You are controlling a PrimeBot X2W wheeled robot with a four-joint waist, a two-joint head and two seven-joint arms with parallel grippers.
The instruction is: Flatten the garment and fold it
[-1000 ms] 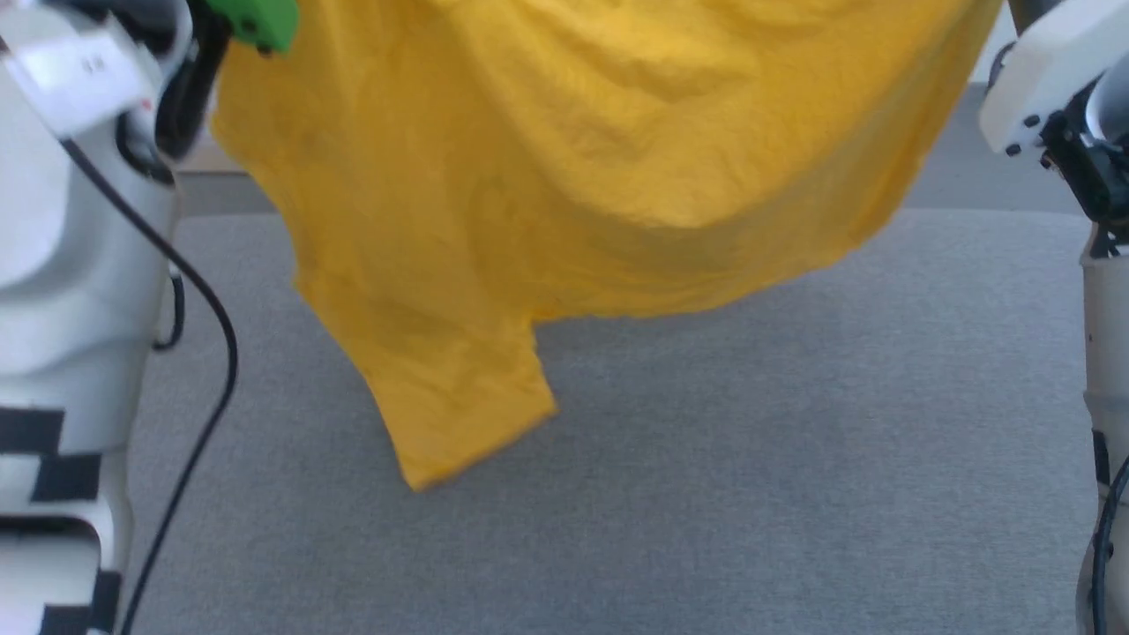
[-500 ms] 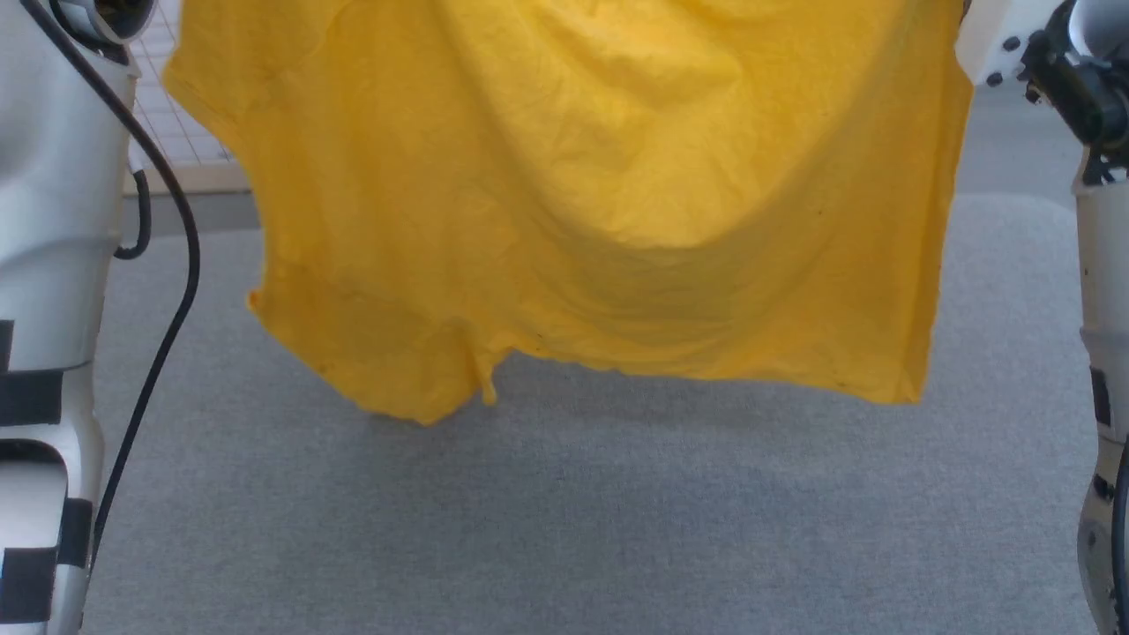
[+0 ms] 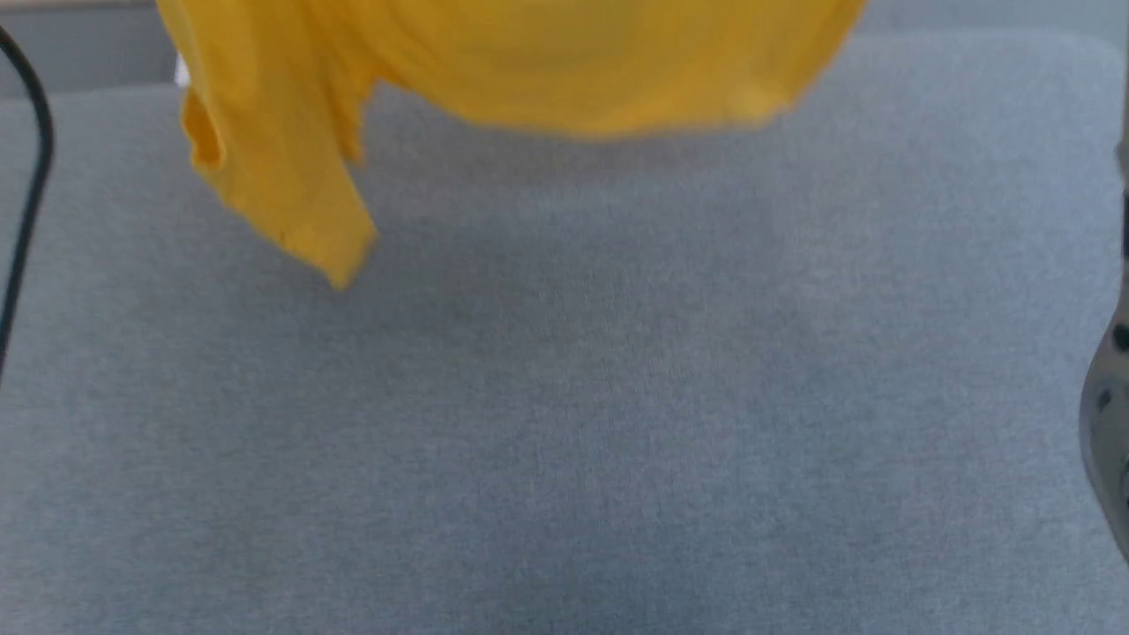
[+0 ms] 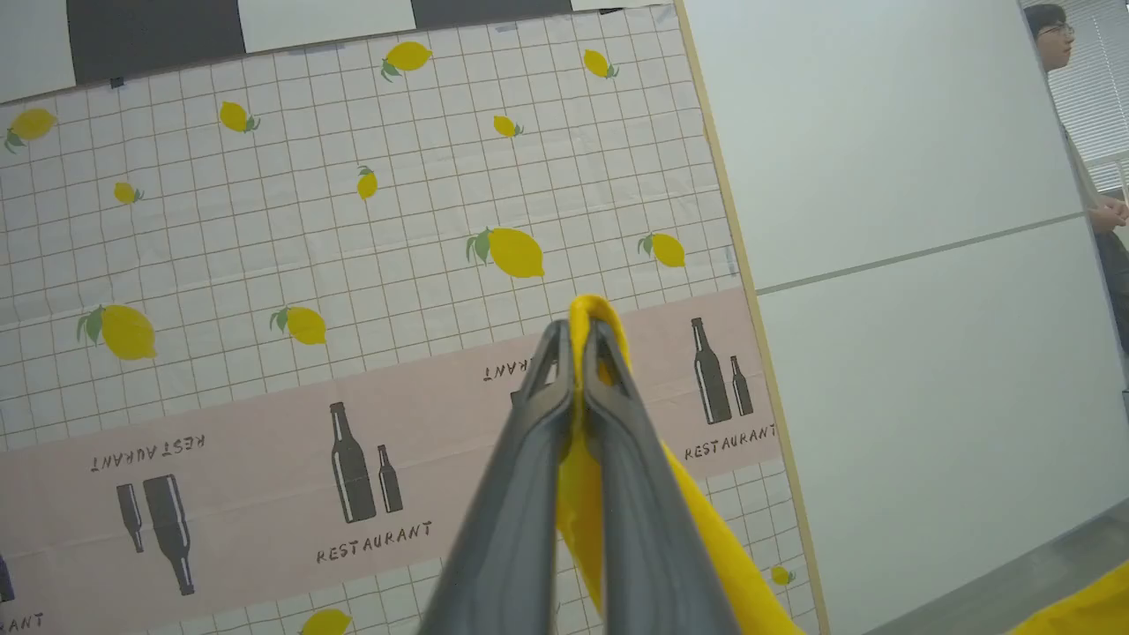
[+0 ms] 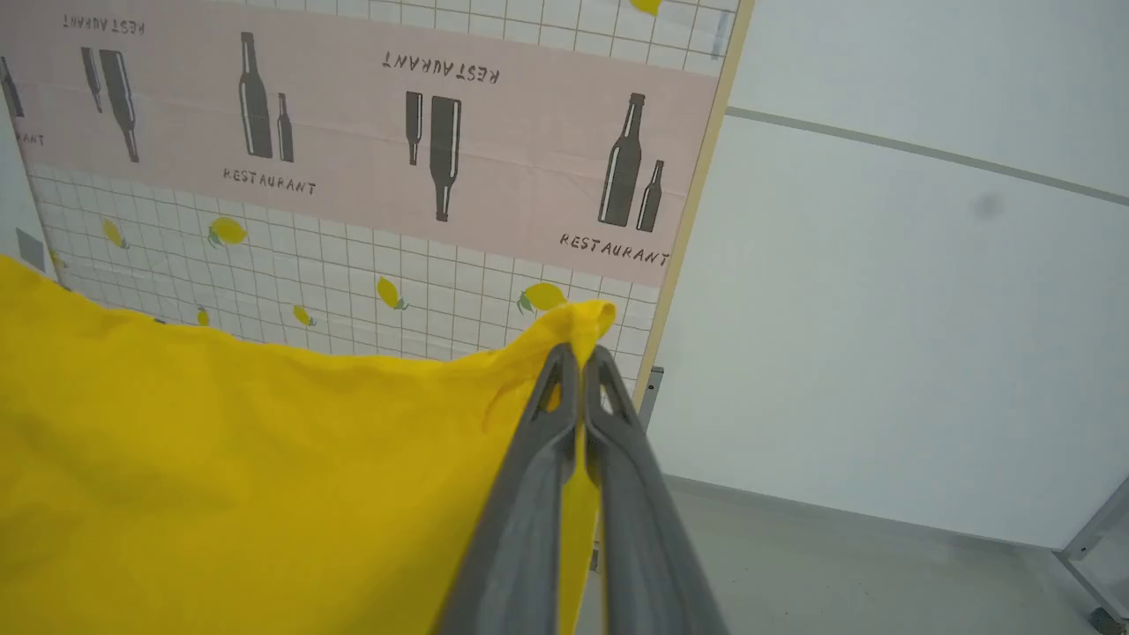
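Yellow garment (image 3: 529,70): soft, light and, we judge, limp and prone to bunching. It hangs above the table's (image 3: 564,397) far edge. The left end effector (image 4: 578,335) is clamped on one cloth edge, the right end effector (image 5: 581,357) on another. Best held at edges, spread taut.

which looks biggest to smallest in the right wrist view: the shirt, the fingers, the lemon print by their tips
1. shirt
2. fingers, though being so near the camera inflates them
3. lemon print, clearly smallest
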